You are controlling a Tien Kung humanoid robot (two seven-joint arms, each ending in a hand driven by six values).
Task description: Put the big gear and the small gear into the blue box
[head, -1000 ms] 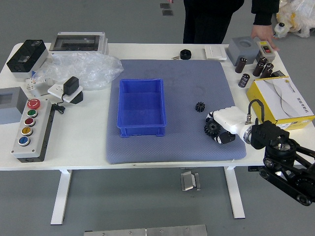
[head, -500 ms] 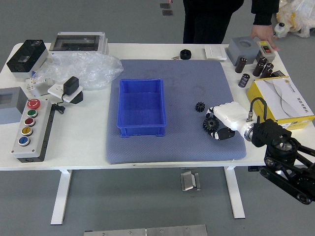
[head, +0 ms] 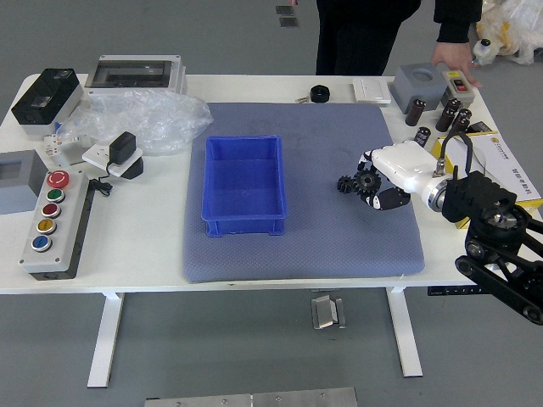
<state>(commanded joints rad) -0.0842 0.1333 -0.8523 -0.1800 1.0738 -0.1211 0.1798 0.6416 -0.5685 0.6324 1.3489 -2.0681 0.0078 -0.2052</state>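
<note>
- the right hand point(head: 405, 170) is the only robot hand to be seen; it reaches in from the right, its fingers point(head: 391, 200) pointing left across the mat point(head: 318, 242).
- its fingertips look closed on the big gear point(head: 367, 181), which shows at their ends, toothed rim out; how firm the hold is, i cannot tell.
- the small gear point(head: 344, 184) lies on the mat just left of the big gear, on the side facing the blue box point(head: 244, 225); whether the two gears touch, i cannot tell.
- the blue box stands well apart to the left, open side up, its longer sides running near to far. both gears are outside it.
- what counts now: hand, big gear, small gear and box lie nearly in one row from right to left, so the carry should be almost straight left, with the small gear in the path.
- the big gear probably needs lifting over the small gear and then over the box's right wall; carried low, it could shove the small gear along.
- the small gear, also nearest this hand, likely makes the second trip.
- at the far right, a person's hand point(head: 456, 58) rests by a grey device point(head: 459, 86), away from the gears.
</note>
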